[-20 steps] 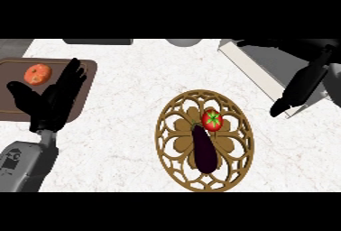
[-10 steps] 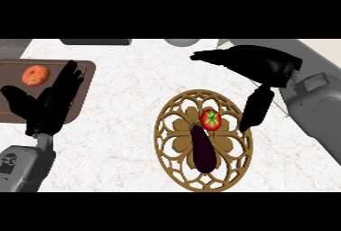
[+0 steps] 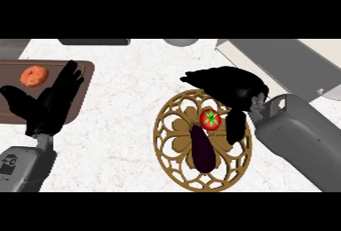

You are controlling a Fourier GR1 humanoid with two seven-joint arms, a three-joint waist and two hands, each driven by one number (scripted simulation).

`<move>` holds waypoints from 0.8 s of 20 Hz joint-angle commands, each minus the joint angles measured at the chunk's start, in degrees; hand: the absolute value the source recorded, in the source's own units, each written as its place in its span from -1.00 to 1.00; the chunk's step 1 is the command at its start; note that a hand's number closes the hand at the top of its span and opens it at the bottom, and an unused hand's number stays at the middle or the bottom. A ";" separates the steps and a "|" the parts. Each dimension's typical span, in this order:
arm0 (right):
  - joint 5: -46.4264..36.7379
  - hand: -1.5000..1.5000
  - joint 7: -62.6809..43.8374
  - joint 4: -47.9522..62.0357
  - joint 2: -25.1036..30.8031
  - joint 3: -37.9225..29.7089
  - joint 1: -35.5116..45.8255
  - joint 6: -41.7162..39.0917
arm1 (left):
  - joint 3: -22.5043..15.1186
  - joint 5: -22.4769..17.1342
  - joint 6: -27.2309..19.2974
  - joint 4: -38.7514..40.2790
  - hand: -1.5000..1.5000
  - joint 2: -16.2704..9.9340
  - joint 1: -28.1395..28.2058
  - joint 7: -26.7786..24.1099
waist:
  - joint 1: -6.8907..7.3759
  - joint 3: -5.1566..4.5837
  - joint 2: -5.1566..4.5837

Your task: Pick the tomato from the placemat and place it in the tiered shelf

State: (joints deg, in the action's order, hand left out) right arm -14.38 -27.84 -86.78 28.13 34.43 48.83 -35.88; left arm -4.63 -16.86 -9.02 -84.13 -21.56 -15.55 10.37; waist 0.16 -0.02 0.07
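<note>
One tomato (image 3: 210, 118) is being approached on the round placemat (image 3: 174, 167) beside the eggplant (image 3: 202, 149), with the right hand (image 3: 228, 85), fingers spread and holding nothing, being positioned just above and right of it.

a kitchen: speckled white counter (image 3: 133, 149), food on a brown board (image 3: 13, 72).

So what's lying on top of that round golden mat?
A red tomato and a dark eggplant lie on the placemat. The right hand hovers over its upper edge, hiding that part.
</note>
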 commanded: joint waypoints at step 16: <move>-19.25 -1.00 1.60 -6.66 -4.17 -2.91 -13.68 -7.26 | 6.06 2.49 6.20 4.92 0.00 2.15 0.08 -2.99 | -0.30 0.00 -0.08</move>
State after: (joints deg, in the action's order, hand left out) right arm -30.75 -26.77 -91.69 24.10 32.55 37.99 -41.87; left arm -1.01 -13.72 -6.08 -83.78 -19.05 -14.73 9.93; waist -0.01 0.00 0.03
